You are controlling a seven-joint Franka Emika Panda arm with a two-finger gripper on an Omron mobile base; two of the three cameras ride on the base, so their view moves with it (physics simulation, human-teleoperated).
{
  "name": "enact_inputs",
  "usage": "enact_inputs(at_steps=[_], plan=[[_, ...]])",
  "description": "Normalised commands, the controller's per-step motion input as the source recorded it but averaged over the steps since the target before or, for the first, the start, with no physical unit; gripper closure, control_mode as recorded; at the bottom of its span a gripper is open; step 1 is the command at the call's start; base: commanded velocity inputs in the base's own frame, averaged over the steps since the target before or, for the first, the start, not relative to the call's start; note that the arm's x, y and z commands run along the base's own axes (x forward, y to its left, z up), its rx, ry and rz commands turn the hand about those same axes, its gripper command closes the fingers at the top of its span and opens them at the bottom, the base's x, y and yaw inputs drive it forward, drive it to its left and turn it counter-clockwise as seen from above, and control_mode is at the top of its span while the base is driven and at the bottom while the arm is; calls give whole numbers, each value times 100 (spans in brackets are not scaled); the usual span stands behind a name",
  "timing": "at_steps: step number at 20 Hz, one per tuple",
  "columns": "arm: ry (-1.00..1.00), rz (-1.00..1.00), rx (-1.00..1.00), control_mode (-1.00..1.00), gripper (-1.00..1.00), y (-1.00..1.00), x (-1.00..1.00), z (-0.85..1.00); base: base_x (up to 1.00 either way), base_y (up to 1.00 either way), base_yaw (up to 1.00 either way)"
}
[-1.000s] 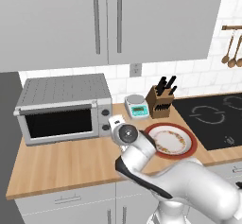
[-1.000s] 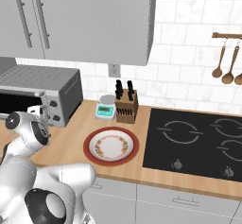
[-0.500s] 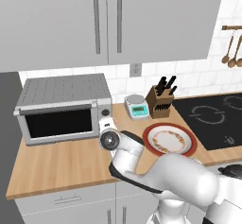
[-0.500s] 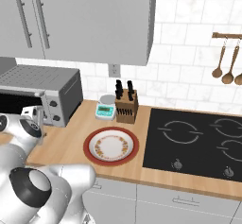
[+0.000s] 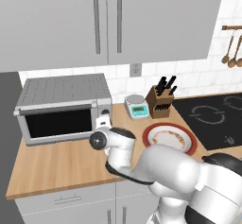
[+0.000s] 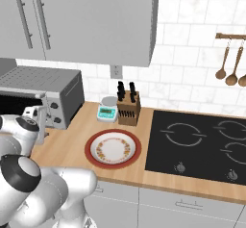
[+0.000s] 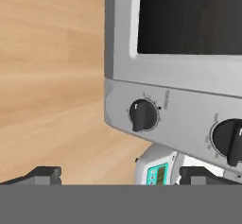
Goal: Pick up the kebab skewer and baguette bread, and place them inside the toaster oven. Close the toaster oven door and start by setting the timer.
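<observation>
The oven (image 5: 64, 108) stands at the left end of the wooden counter (image 5: 56, 164), below the wall cabinets (image 5: 106, 22), with its door (image 5: 57, 122) shut against the front. The gripper (image 7: 120, 173) sits in front of the oven's right control panel, and its two fingertips (image 7: 40, 175) stand wide apart with nothing between them. In the hand view, which is rolled relative to the room, a black knob (image 7: 142, 115) lies ahead of the gripper, between the fingertip lines and not in contact with them; a second knob (image 7: 230, 138) sits further along the same panel, at the frame edge. The dark glass of the door occupies the upper part of that view. In the left base view the arm's wrist (image 5: 111, 140) is just in front of the panel, covering part of it. In the right base view the hand (image 6: 36, 119) is at the oven's front right corner. A small scale (image 6: 107, 109) with a green display stands near the oven's right side, and a knife block (image 6: 128, 107) stands just beside it. A red-rimmed plate (image 6: 113, 148) lies on the counter in front of the knife block, apart from the oven. A black cooktop (image 6: 202, 145) occupies the right end of the counter, and wooden utensils (image 6: 230, 70) hang on the tiled wall above it. Skewer and loaf cannot be made out through the dark glass.
</observation>
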Motion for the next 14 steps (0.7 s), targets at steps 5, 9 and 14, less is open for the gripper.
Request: enact_inputs(at_steps=[5,9,14], plan=[[-11,-16,0,-100,-100,2,1,-16,0,0,0],[-14,-10,0,-100,-100,9,12,-3,0,0,0],[-9,-6,0,-100,-100,0,23,0,0,0,0]])
